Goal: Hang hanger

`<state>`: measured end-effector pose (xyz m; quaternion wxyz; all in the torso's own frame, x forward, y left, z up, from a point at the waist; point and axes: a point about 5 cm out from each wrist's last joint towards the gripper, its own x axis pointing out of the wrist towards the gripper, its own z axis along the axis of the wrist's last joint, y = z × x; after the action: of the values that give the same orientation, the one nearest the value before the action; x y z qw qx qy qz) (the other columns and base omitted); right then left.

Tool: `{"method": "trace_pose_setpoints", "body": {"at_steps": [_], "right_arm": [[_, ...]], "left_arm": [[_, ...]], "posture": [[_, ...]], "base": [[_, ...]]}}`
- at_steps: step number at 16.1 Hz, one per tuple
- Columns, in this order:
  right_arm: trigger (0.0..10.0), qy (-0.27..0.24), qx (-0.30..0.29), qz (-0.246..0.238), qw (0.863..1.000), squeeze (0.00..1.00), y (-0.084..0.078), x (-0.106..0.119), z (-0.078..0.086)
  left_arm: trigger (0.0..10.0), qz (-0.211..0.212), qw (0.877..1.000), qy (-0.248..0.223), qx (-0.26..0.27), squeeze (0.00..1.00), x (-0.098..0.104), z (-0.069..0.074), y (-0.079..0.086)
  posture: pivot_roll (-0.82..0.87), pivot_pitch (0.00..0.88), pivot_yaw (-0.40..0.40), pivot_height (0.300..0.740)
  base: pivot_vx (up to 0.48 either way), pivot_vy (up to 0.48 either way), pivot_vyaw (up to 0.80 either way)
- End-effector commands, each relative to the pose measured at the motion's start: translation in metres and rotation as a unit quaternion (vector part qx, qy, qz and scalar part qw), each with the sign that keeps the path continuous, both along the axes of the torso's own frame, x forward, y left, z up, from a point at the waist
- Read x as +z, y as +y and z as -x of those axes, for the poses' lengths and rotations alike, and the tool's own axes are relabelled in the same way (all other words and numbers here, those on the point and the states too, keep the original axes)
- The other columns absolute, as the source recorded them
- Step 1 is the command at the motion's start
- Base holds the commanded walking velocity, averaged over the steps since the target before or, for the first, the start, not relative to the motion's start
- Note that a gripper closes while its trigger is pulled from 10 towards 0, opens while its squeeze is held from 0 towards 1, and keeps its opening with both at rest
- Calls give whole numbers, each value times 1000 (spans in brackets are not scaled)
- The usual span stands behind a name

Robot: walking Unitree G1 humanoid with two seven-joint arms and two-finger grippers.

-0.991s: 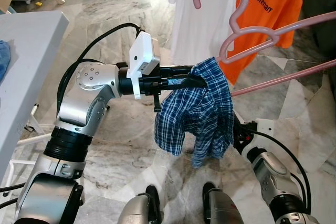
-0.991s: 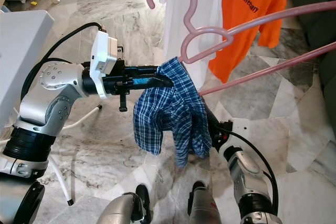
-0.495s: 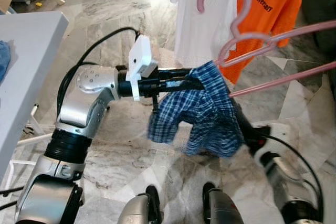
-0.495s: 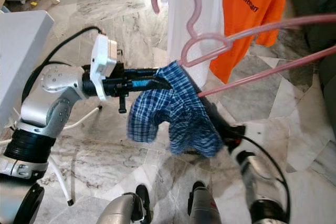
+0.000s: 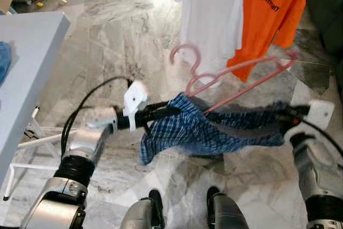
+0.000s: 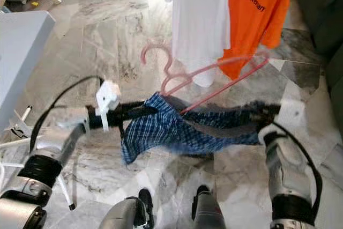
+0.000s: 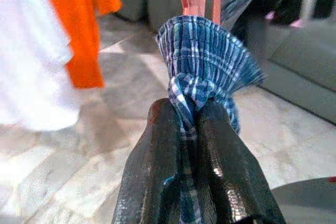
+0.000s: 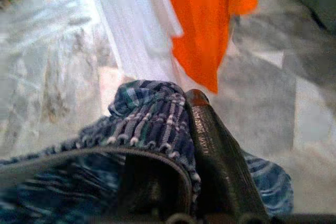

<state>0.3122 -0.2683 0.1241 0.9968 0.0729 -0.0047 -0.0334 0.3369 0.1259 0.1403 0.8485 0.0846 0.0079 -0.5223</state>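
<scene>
Stretching the blue checked shorts (image 5: 209, 132) flat between both arms looks like a way to open the waistband so the pink hanger (image 5: 230, 73) can sit properly in it before it goes up beside the other clothes. At the far left stands the grey desk (image 5: 27, 57), well apart from either set of fingers. The left gripper (image 5: 174, 110) comes next: in the left wrist view its fingers (image 7: 157, 177) are pressed together with a fold of the checked cloth pinched between them, so they are closed on the shorts. Just beyond those fingertips the hanger's pink bars rise out of the bunched cloth, its hook curling up and away from them; I judge the hanger to be caught inside the garment, not gripped directly. Beyond the hanger, past both sets of fingers, a white shirt (image 5: 211, 9) and an orange shirt (image 5: 268, 14) hang above the marble floor (image 5: 107, 41), which suggests the rail is up there. At the right, the right gripper (image 5: 286, 115) holds the other end of the shorts; in the right wrist view one finger (image 8: 220, 150) lies against the cloth, which wraps over the other, so it too is clamped on the shorts.
</scene>
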Motion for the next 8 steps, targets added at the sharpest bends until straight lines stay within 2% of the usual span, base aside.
{"method": "trace_pose_setpoints", "body": {"at_steps": [1,5,8], "right_arm": [[0,7,5,-2,1000,0,4,-3,2],[0,15,-9,4,1000,0,4,2,4],[0,48,-59,12,997,0,-10,-1,1]], "left_arm": [[0,-8,1000,5,24,0,-8,0,8],[0,-13,999,-1,43,0,-20,-1,12],[0,11,999,-7,31,0,-15,1,9]], "posture": [[-157,287,104,740],[-157,286,103,740],[-160,286,104,740]], "base": [[0,0,0],[0,0,0],[0,0,0]]}}
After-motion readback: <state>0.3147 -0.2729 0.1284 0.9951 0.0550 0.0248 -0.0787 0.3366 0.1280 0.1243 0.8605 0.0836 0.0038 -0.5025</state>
